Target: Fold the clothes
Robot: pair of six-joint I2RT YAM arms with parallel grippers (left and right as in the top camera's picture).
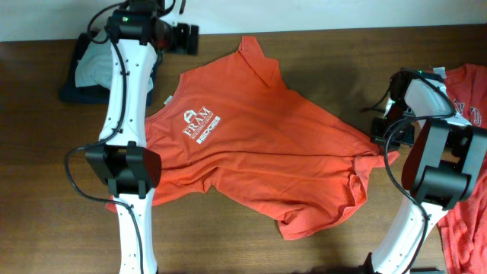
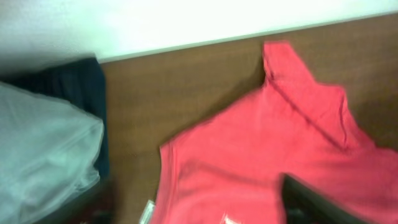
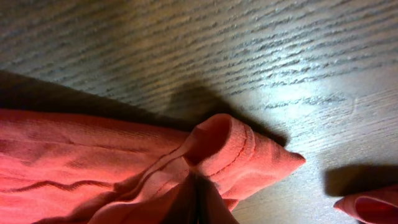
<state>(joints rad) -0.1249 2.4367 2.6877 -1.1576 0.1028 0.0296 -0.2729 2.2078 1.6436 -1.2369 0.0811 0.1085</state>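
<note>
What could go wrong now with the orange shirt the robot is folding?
The right gripper seems to pinch only a small corner of the T-shirt, so the cloth might slip out when it pulls. The T-shirt is bunched and wrinkled near that corner, so a fold could come out lumpy. The second shirt lies close to that gripper and might get dragged along.
</note>
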